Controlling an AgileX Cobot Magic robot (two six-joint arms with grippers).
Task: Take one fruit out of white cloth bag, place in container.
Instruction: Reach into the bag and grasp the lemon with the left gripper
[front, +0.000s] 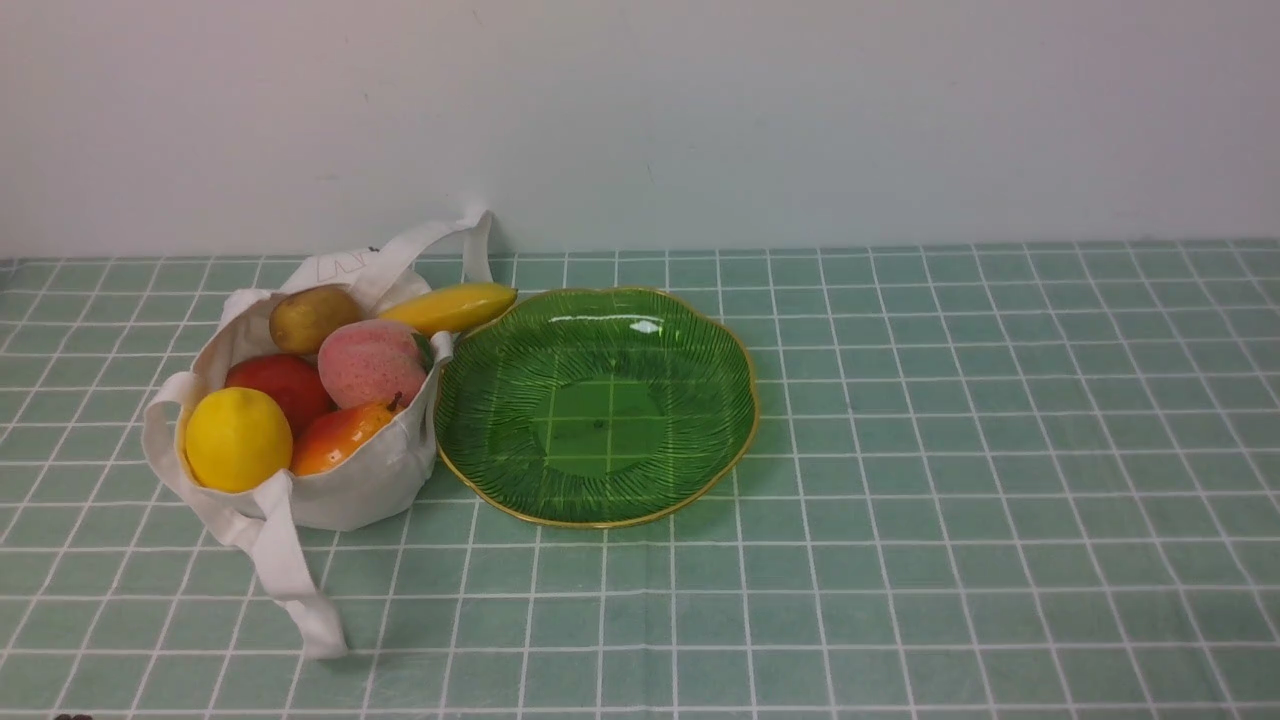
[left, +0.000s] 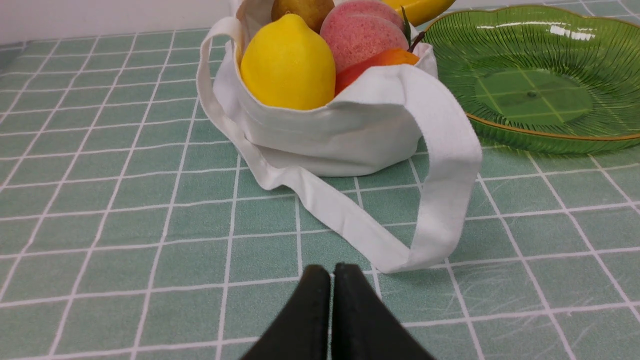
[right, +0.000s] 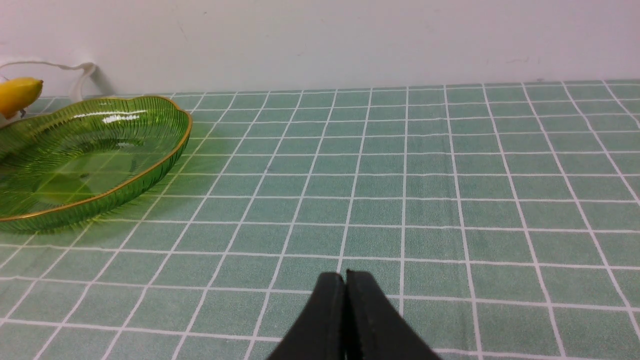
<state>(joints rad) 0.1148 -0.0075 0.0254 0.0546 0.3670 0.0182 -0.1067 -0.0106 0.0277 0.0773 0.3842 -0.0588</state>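
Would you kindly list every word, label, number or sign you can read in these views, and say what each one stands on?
No text reads clearly.
White cloth bag: a faint grey mark on its rear panel, zigzag-like, too small and creased to read.
Lemon, green plate, tablecloth, wall: no writing visible.
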